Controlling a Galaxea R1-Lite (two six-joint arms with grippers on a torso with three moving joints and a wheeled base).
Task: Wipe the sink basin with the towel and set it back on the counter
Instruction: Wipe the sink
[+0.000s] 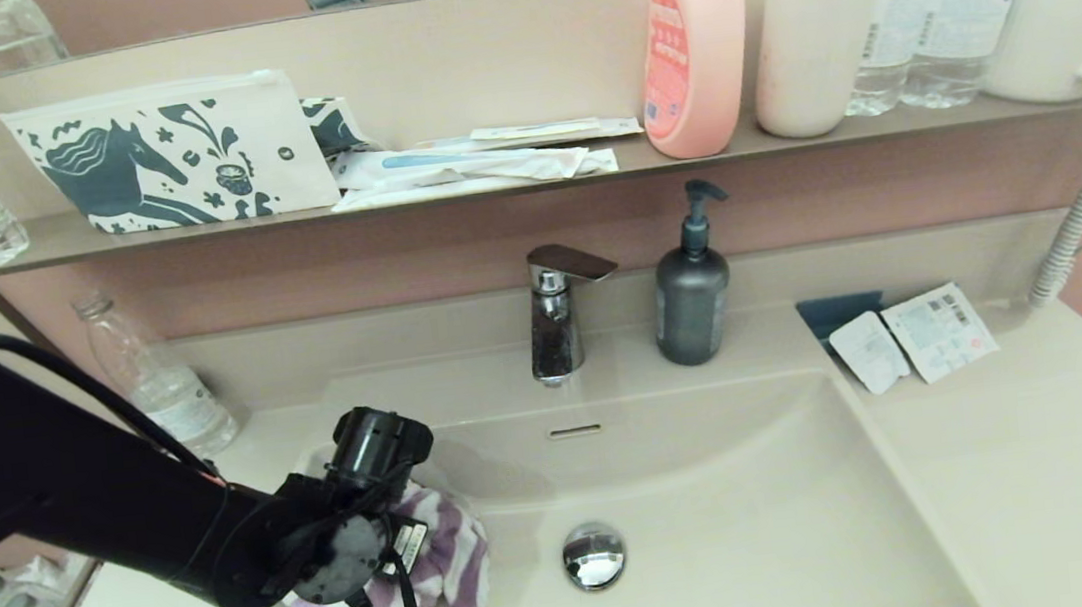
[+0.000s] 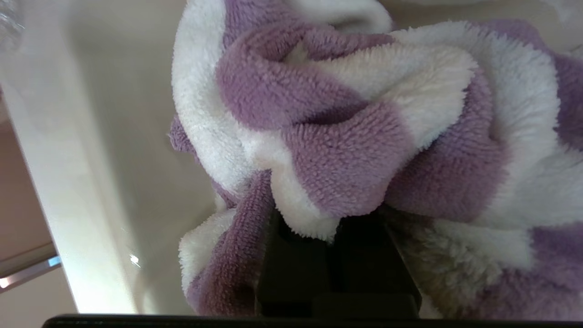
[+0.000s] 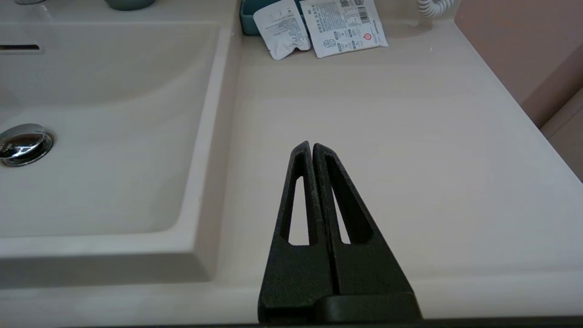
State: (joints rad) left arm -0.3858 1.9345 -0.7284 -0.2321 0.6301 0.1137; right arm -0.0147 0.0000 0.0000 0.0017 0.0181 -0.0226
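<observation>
The purple and white striped towel (image 1: 452, 554) is bunched at the left side of the beige sink basin (image 1: 755, 522), left of the chrome drain plug (image 1: 594, 555). My left gripper (image 1: 395, 540) reaches down into the basin from the left and is shut on the towel (image 2: 346, 136); the cloth hides its fingertips in the left wrist view, and the basin wall (image 2: 136, 150) shows beside it. My right gripper (image 3: 311, 146) is shut with nothing in it, hovering above the counter (image 3: 410, 136) right of the basin (image 3: 104, 173). It is out of the head view.
A chrome faucet (image 1: 558, 317) and dark soap pump (image 1: 691, 298) stand behind the basin. Sachets (image 1: 917, 336) lie at the counter's back right, a plastic bottle (image 1: 157, 379) at back left. The shelf above holds a horse pouch (image 1: 174, 156), pink bottle (image 1: 692, 41) and cups.
</observation>
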